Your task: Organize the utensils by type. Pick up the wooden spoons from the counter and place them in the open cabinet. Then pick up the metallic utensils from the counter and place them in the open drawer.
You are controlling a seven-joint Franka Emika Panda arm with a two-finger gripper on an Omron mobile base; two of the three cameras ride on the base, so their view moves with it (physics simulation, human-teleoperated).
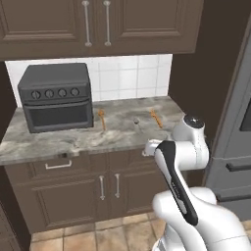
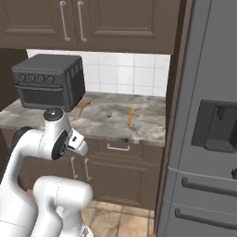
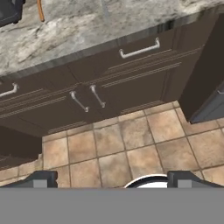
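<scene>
Two orange-brown wooden spoons lie on the veined stone counter [image 1: 59, 142]: one [image 1: 102, 119] beside the toaster oven, the other [image 1: 156, 118] toward the right end. Between them lies a thin grey metal spoon [image 1: 136, 121]. From the left side they are the left wooden spoon [image 2: 83, 107], the metal spoon [image 2: 109, 113] and the right wooden spoon [image 2: 130, 115]. My gripper [image 3: 113, 180] hangs in front of the counter edge, above the height of the worktop, open and empty, with its fingertips [image 3: 41, 178] spread wide and pointing at the floor. The open cabinet and open drawer are out of view.
A dark toaster oven [image 1: 56, 97] stands at the counter's left. Shut wall cabinets [image 1: 98, 24] hang above, and shut base cabinet doors and a shut drawer [image 3: 140, 49] sit below. A grey fridge [image 2: 208, 139] stands to the right. A dark brown block [image 3: 17, 144] juts out low left.
</scene>
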